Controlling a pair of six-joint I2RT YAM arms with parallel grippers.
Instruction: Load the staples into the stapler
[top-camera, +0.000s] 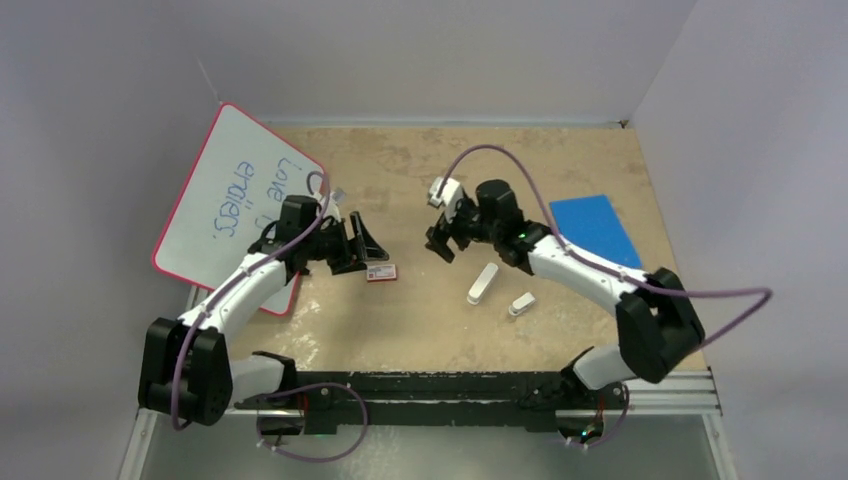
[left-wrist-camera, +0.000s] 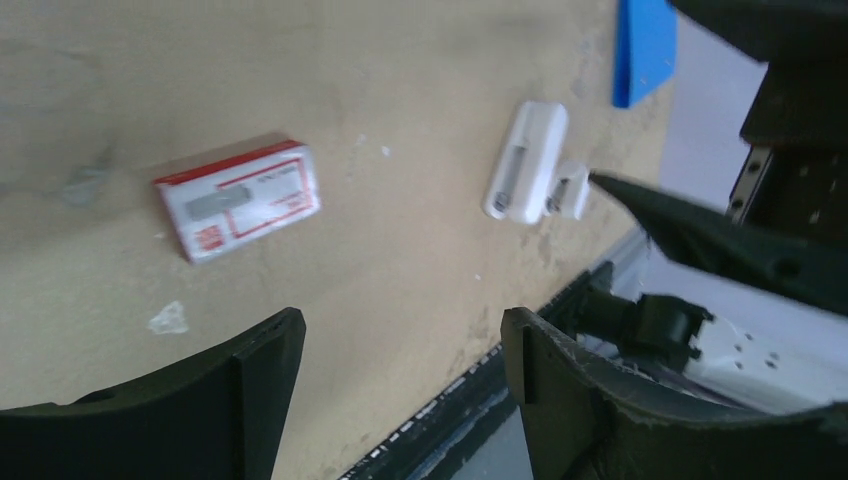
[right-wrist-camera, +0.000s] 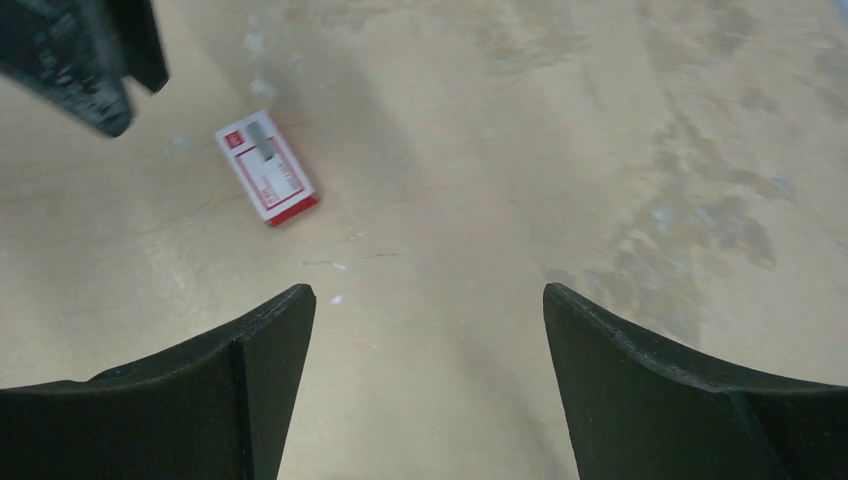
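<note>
view from above and both wrists, one moment. i read the scene as follows.

left hand (top-camera: 368, 250): fingers spread, nothing between them. in its wrist view the gap (left-wrist-camera: 400, 330) frames bare bench (top-camera: 400, 170). it points toward the middle of the bench, with the red-and-white box (top-camera: 381, 272) lying flat just beside its fingertips.

right hand (top-camera: 443, 248): fingers spread too, gripping nothing. its wrist view shows only bench surface between the two dark fingers (right-wrist-camera: 250, 390), with the box (right-wrist-camera: 267, 166) off to the upper left. the hand is held above the bench, on the far side of the stapler.

stapler (top-camera: 482, 283): a slim white bar lying flat on the bench right of centre, set on a slant, well clear of both hands. the left wrist view shows its metal channel facing up (left-wrist-camera: 525, 160).

short white piece (top-camera: 521, 304): lies just beside the stapler, on the side nearer the right arm's base. from above i see a small gap between them. in the left wrist view i cannot tell whether they touch.

whiteboard (top-camera: 235, 190): pink-edged, with blue writing, at the far left under the left arm.

blue pad (top-camera: 593, 228): flat on the bench at the far right, behind the right arm.
</note>
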